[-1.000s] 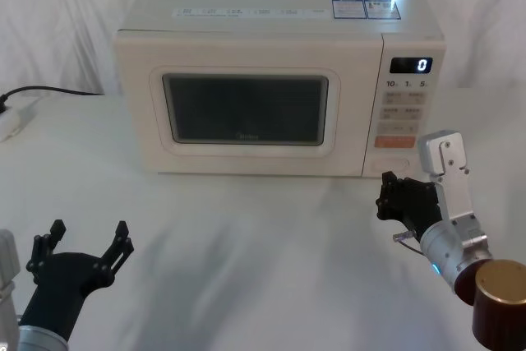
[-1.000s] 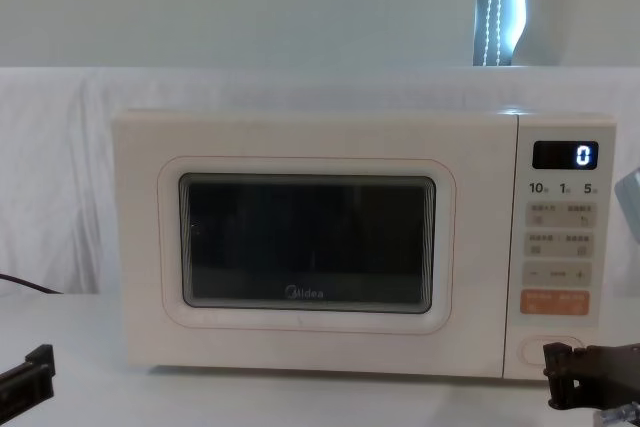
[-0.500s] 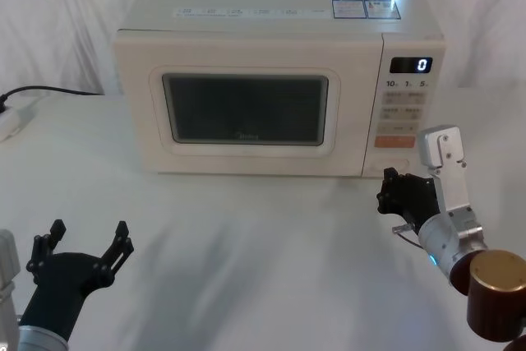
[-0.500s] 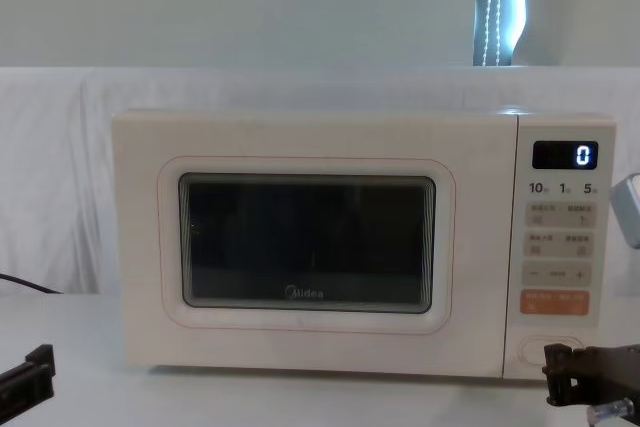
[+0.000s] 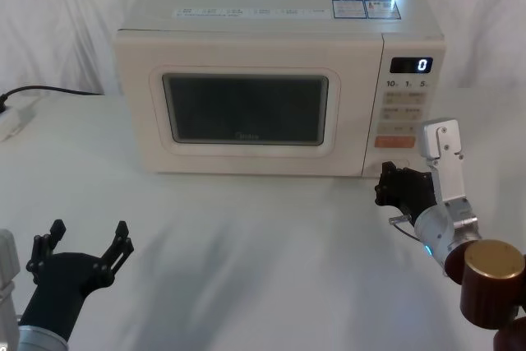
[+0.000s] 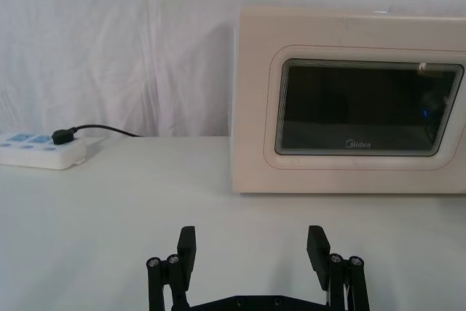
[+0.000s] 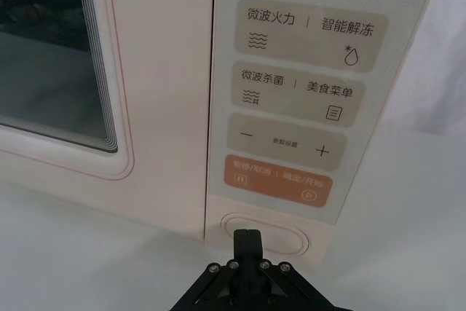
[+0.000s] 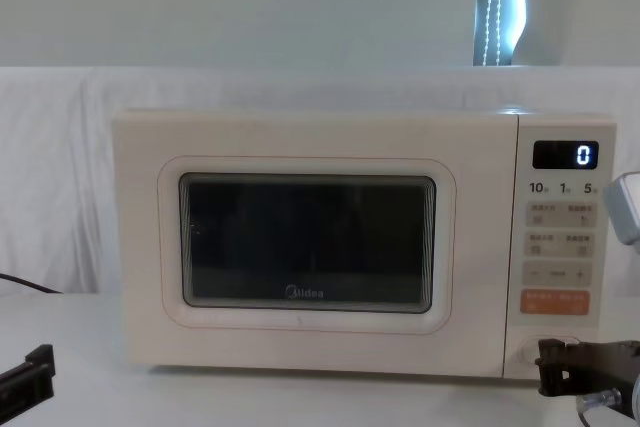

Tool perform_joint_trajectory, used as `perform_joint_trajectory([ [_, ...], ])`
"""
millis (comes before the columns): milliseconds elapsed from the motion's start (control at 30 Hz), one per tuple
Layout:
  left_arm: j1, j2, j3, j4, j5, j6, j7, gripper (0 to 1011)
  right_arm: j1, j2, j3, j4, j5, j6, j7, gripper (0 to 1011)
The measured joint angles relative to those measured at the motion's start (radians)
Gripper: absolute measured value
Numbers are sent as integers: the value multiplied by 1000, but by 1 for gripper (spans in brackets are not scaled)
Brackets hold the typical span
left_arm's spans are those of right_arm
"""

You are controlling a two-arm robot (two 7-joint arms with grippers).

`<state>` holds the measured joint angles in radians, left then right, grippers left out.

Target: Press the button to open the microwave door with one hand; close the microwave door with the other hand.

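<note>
A cream-white boxy microwave (image 5: 279, 96) with a black digital display showing 0 is set on a white-draped table (image 5: 246, 252), its wide cream door with the dark glass window (image 5: 246, 110) shut flush. The large plain cream pill-shaped button (image 7: 263, 234) is found at the foot of the control panel, under the orange rectangular key (image 7: 278, 182). The right black gripper (image 5: 393, 186) is held just before this button, its fingers brought together into one tip, nothing gripped; contact cannot be told. The button is judged stiff and sprung, best pushed squarely at its middle; the oven looks heavy enough not to slide. The door is judged rigid, light on its hinge, best pushed on its frame. The cavity behind the glass is too dark to be read. The left black gripper (image 6: 253, 260) is parked low over the table, fingers spread wide, empty.
</note>
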<state>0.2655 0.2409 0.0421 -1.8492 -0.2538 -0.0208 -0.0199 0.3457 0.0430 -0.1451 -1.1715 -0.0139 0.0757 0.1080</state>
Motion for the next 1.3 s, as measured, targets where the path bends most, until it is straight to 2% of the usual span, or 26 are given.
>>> perform_joint_trajectory([
  [267,0,0,0,0,0,0,0,1001,23,-2,1,35,1,-6,-1,0],
  [1300,0,0,0,0,0,0,0,1001,33,-13,10,50,-15,12,-25,0],
])
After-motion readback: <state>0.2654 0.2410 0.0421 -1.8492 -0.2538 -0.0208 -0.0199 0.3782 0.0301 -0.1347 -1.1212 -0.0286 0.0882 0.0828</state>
